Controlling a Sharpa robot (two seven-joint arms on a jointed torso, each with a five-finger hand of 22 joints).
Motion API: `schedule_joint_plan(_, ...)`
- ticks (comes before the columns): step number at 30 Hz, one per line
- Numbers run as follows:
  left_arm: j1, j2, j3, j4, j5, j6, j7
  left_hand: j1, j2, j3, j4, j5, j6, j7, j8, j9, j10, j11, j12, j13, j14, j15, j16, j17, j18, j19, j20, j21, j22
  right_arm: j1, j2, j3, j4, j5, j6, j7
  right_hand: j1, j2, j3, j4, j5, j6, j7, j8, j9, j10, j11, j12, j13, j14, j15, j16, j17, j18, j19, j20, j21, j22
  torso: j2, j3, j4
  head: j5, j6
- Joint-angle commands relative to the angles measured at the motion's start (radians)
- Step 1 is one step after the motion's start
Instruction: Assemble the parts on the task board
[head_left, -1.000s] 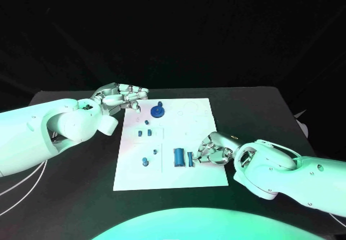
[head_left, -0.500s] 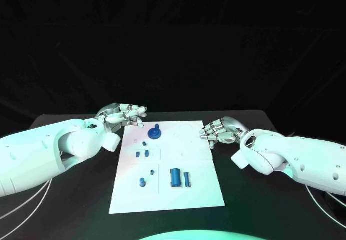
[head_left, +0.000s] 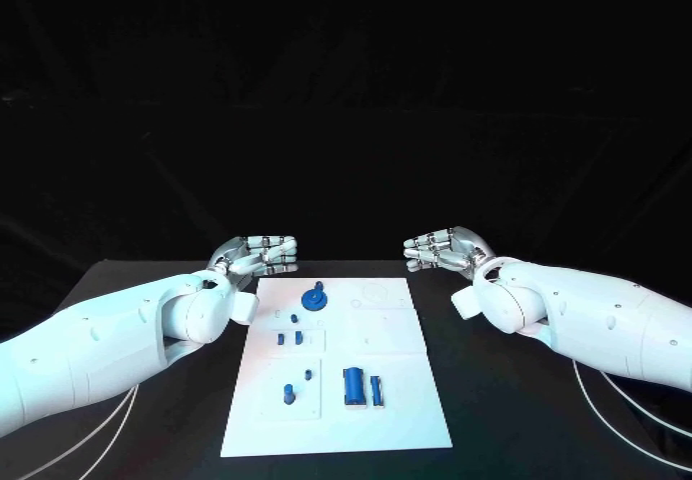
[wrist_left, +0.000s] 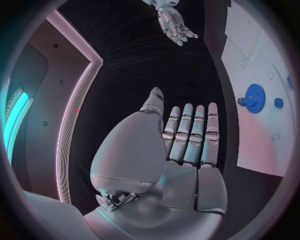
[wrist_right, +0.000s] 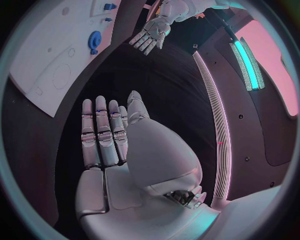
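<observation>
I hold my left hand (head_left: 260, 254) and right hand (head_left: 447, 249) raised, fingers slightly bent and close together, holding nothing, flanking the task board's (head_left: 397, 400) far end, whose blue parts (head_left: 353, 385) lie clear between them

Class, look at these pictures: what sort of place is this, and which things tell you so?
Probably a robotics test bench in a dark lab. A white task board with small blue parts lies on a black table, and both the left hand and right hand are empty.
</observation>
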Motion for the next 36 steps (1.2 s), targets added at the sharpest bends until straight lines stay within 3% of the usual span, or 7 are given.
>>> schedule_joint_plan(1, -0.010, 0.020, 0.003, -0.024, 0.005, -0.033, 0.070, -0.008, 0.007, -0.018, 0.000, -0.005, -0.011, -0.001, -0.005, -0.009, -0.015, -0.007, -0.024, -0.018, 0.002, 0.003, -0.023, -0.023, -0.005, -0.003, -0.003, -0.017, -0.023, -0.006, 0.018, 0.003, -0.030, 0.019, 0.051, 0.082, -0.021, 0.001, -0.001, -0.028, -0.008, -0.011, 0.004, -0.003, -0.022, -0.006, 0.014, -0.015, -0.013, 0.002, 0.010, -0.015, -0.036, 0.007, -0.008, 0.004, -0.002, -0.048, -0.010, 0.0049, 0.0061, 0.005, 0.004)
schedule_joint_plan(5, -0.021, 0.031, 0.004, -0.036, 0.006, -0.040, 0.073, -0.004, 0.016, -0.031, -0.005, -0.005, -0.010, 0.001, -0.004, -0.014, -0.016, 0.002, -0.036, -0.031, 0.027, -0.001, -0.033, -0.041, -0.007, 0.002, -0.003, -0.018, -0.044, -0.010, 0.030, 0.006, -0.042, 0.020, 0.052, 0.094, -0.041, 0.005, 0.000, -0.064, -0.025, -0.014, 0.006, -0.002, -0.044, -0.017, 0.019, -0.017, -0.013, 0.005, 0.011, -0.015, -0.071, 0.007, -0.003, 0.006, 0.000, -0.095, -0.012, 0.0066, 0.0055, 0.008, 0.005)
schedule_joint_plan(6, -0.017, 0.026, 0.002, -0.032, 0.000, -0.017, 0.027, -0.444, 0.046, 0.037, -0.061, -0.052, -0.282, -0.048, -0.069, -0.084, -0.299, -0.055, -0.100, -0.103, -0.237, -0.052, -0.058, -0.088, -0.051, -0.246, -0.088, -0.079, -0.092, -0.008, 0.025, 0.005, -0.038, 0.009, 0.016, 0.037, -0.505, -0.029, 0.068, -0.150, -0.063, -0.297, -0.052, -0.065, -0.077, -0.334, -0.033, -0.080, -0.075, -0.327, -0.032, -0.077, -0.103, -0.054, -0.259, -0.073, -0.063, -0.212, -0.008, 0.0035, 0.0046, 0.005, 0.003)
schedule_joint_plan(10, -0.019, 0.023, 0.004, -0.018, 0.001, -0.037, 0.034, -0.562, 0.046, 0.037, -0.077, -0.052, -0.359, -0.058, -0.069, -0.084, -0.376, -0.067, -0.100, -0.103, -0.301, -0.066, -0.130, -0.105, -0.062, -0.311, -0.113, -0.079, -0.110, -0.012, 0.020, 0.010, -0.020, 0.020, -0.004, 0.044, -0.640, -0.101, 0.089, -0.150, -0.076, -0.380, -0.069, -0.065, -0.091, -0.423, -0.042, -0.080, -0.075, -0.413, -0.040, -0.077, -0.119, -0.054, -0.328, -0.092, -0.063, -0.254, -0.006, 0.0094, 0.0110, 0.006, 0.013)
schedule_joint_plan(22, -0.044, -0.010, 0.028, 0.181, 0.011, -0.316, 0.134, -0.926, 0.046, 0.037, -0.122, -0.052, -0.587, -0.155, -0.069, -0.084, -0.611, -0.178, -0.100, -0.103, -0.516, -0.173, -0.130, -0.210, -0.094, -0.515, -0.186, -0.079, -0.217, -0.070, -0.046, 0.078, 0.228, 0.163, -0.283, 0.145, -1.027, -0.101, 0.143, -0.150, -0.159, -0.618, -0.118, -0.065, -0.167, -0.687, -0.142, -0.080, -0.075, -0.684, -0.122, -0.077, -0.197, -0.093, -0.540, -0.155, -0.063, -0.358, 0.006, 0.0555, 0.0605, 0.010, 0.091)
schedule_joint_plan(24, -0.049, -0.017, 0.032, 0.219, 0.012, -0.371, 0.153, -0.968, 0.046, 0.037, -0.194, -0.052, -0.614, -0.155, -0.069, -0.084, -0.639, -0.178, -0.100, -0.103, -0.541, -0.173, -0.130, -0.210, -0.094, -0.539, -0.195, -0.079, -0.217, -0.082, -0.059, 0.091, 0.276, 0.191, -0.337, 0.165, -1.073, -0.101, 0.148, -0.150, -0.159, -0.646, -0.192, -0.065, -0.167, -0.718, -0.142, -0.080, -0.075, -0.716, -0.122, -0.077, -0.197, -0.104, -0.564, -0.163, -0.063, -0.370, 0.006, 0.0561, 0.0612, 0.010, 0.092)
schedule_joint_plan(36, -0.063, -0.037, 0.046, 0.336, 0.018, -0.535, 0.212, -1.165, 0.046, 0.037, -0.194, -0.052, -0.737, -0.155, -0.069, -0.084, -0.766, -0.178, -0.100, -0.103, -0.657, -0.173, -0.130, -0.210, -0.170, -0.649, -0.294, -0.079, -0.217, -0.115, -0.098, 0.131, 0.420, 0.273, -0.498, 0.223, -1.281, -0.101, 0.228, -0.150, -0.159, -0.774, -0.192, -0.065, -0.167, -0.860, -0.142, -0.080, -0.075, -0.862, -0.122, -0.077, -0.197, -0.179, -0.677, -0.250, -0.063, -0.426, 0.006, 0.0561, 0.0612, 0.010, 0.092)
